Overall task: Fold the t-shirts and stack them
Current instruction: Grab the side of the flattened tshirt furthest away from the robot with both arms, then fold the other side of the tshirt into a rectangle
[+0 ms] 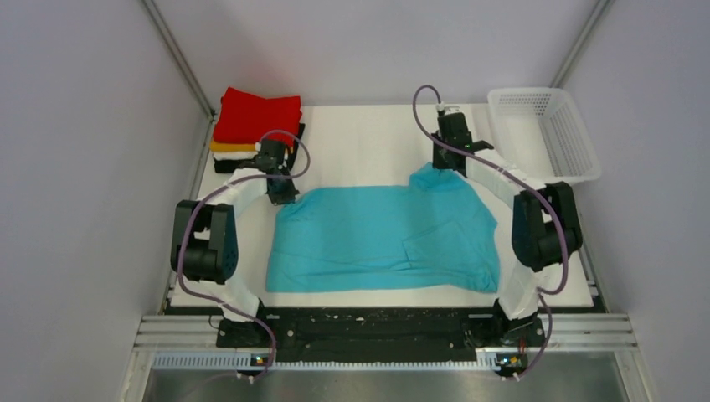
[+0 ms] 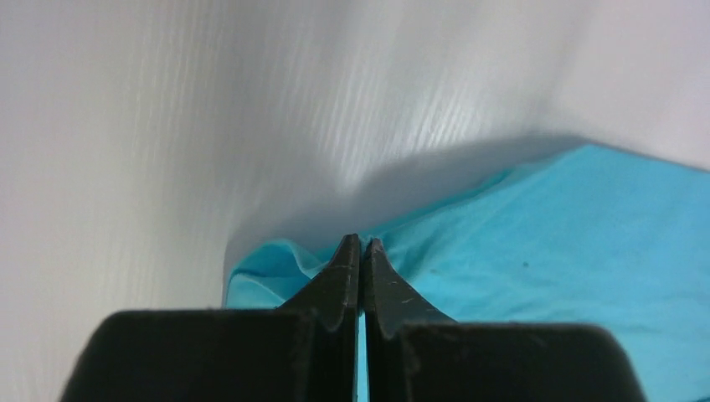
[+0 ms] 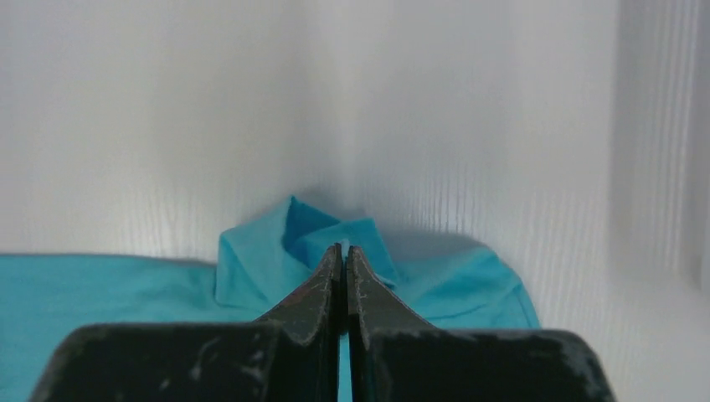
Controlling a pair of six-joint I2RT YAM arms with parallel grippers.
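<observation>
The turquoise-blue t-shirt (image 1: 381,237) lies spread across the middle of the table. My left gripper (image 1: 282,194) is shut on its far left corner; in the left wrist view (image 2: 361,241) the cloth (image 2: 569,251) is pinched between the fingers. My right gripper (image 1: 442,162) is shut on the far right corner, which is lifted into a peak; the right wrist view (image 3: 342,249) shows the cloth (image 3: 259,251) bunched at the tips. Folded shirts are stacked at the far left: red (image 1: 256,115) on top, then orange (image 1: 224,146), white (image 1: 234,156) and black (image 1: 230,166).
A white plastic mesh basket (image 1: 544,132) stands at the far right corner. Side walls close in the table on both sides. Black arm bases and a metal rail (image 1: 385,331) run along the near edge.
</observation>
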